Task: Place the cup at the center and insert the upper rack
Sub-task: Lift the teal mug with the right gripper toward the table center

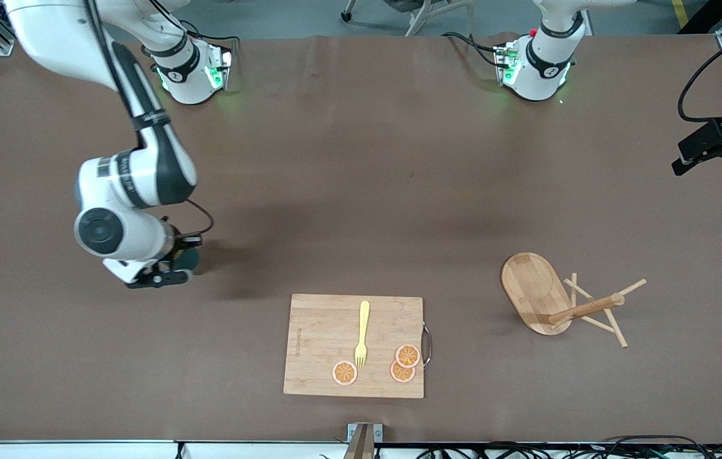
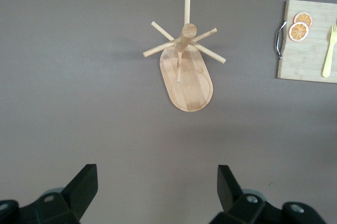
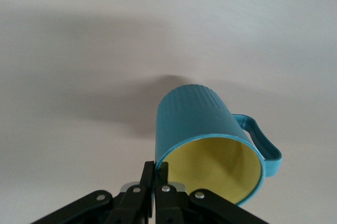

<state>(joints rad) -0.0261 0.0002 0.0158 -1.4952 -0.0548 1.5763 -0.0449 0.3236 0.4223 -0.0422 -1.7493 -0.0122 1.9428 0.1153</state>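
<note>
Cup (image 3: 208, 139): teal, ribbed, yellow inside, upright; its rim is pinched in the right gripper (image 3: 156, 174), handle turned away from the fingers. Held at the right arm's end of the table, mostly hidden under the wrist in the front view.
Grip: fingers drawn narrow, one inside the rim and one outside. A wall pinch suits an open mug and leaves the handle free.
Cup height: cannot tell whether it rests on the table (image 1: 361, 191) or is just off it.
Right arm: reaches out from its base, elbow bent, wrist low and pointing down over the cup.
Rack (image 1: 568, 303): standing upright toward the left arm's end, oval base flat on the table, post rising and pegs splayed out from it. Judged to need no righting before anything goes on it.
Left gripper (image 2: 155, 192): fingers spread wide, empty, hanging high over the rack; the arm waits.
Board (image 1: 354, 347): near the front camera, mid-table, carrying a fork (image 1: 362, 335) and three orange slices (image 1: 402, 363).
</note>
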